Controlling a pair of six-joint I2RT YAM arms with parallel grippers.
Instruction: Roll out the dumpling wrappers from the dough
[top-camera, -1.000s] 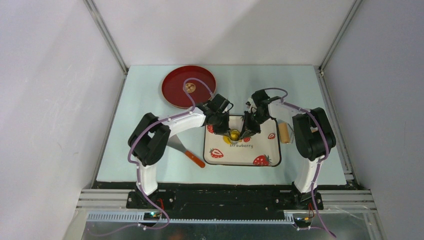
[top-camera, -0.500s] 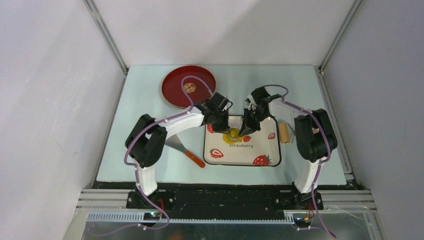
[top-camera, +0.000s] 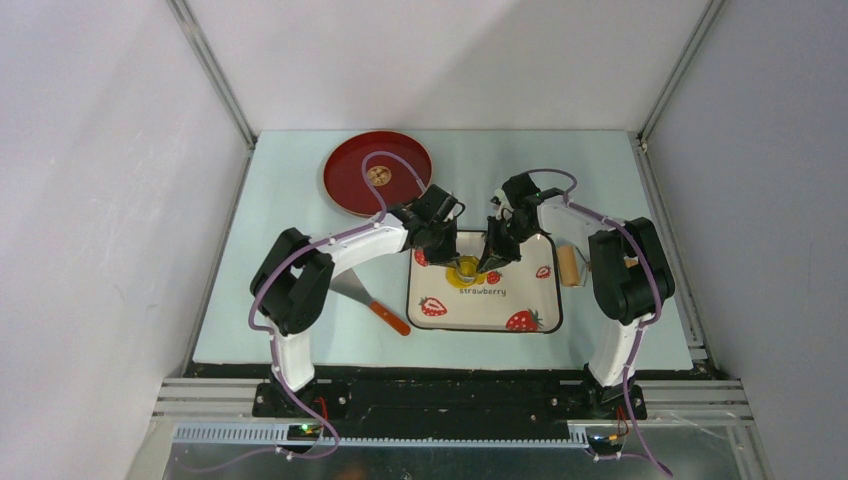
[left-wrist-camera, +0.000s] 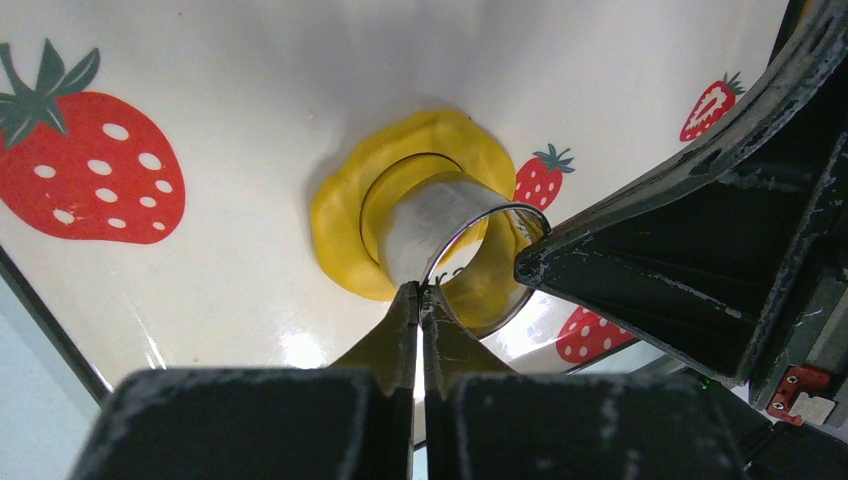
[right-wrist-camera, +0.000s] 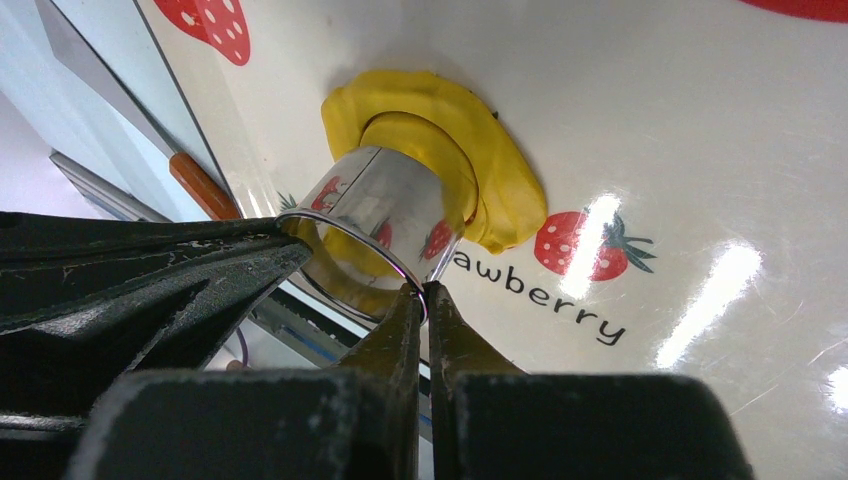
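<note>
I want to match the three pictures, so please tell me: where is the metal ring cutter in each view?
Top external: the metal ring cutter is mid-picture, on the far part of the strawberry tray.
Left wrist: the cutter is at centre.
Right wrist: the cutter is slightly left of centre.
Shared landmark: the yellow dough around its foot.

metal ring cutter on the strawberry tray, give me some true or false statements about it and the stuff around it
1. The shiny metal ring cutter stands on the flattened yellow dough. True.
2. Only the left pincer grips the cutter's rim. False: the right pincer pinches the rim too.
3. The dough lies on the round red plate. False: it lies on the white strawberry-printed tray.
4. The tan wooden roller lies just right of the tray. True.
</note>
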